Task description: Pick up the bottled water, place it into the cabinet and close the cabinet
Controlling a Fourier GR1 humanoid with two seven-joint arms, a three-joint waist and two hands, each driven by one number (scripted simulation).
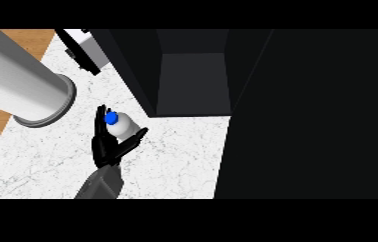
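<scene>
Bottled water (120,125) sits inside your left hand (105,145), which curls its fingers on one side and its thumb on the other, so the blue cap (111,118) points up and stays free. You hold it upright like this, I think, because the open cabinet (193,81) is just beyond the hand and to its right, and the bottle can go in standing. Its dark door (295,116) stands open further right, and your right hand is not visible.
</scene>
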